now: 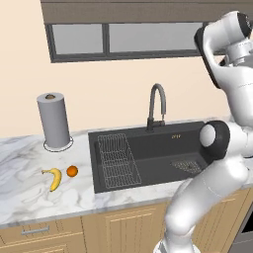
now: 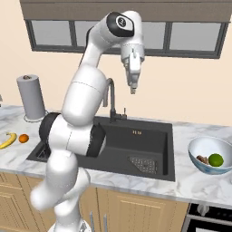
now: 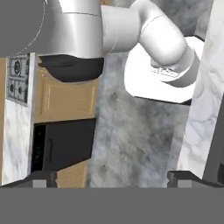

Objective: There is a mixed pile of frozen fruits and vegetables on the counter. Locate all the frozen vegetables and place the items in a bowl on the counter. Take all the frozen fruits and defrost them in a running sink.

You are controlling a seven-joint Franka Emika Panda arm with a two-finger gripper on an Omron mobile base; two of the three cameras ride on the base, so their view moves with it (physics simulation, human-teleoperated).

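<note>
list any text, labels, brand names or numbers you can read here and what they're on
None can be read.
A small gold mark on the back wall of the sink is too small to read.
The paper towel roll, bowl, banana and cabinet fronts carry no lettering.

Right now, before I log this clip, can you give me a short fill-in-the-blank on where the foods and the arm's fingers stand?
1. The curved yellow banana and small round orange lie on the white marble counter, ____ of the matte black sink.
2. The round green ball sits inside the pale blue-grey ____.
3. The gripper hangs above the sink, its fingers ____.

Missing: left; bowl; open
</note>
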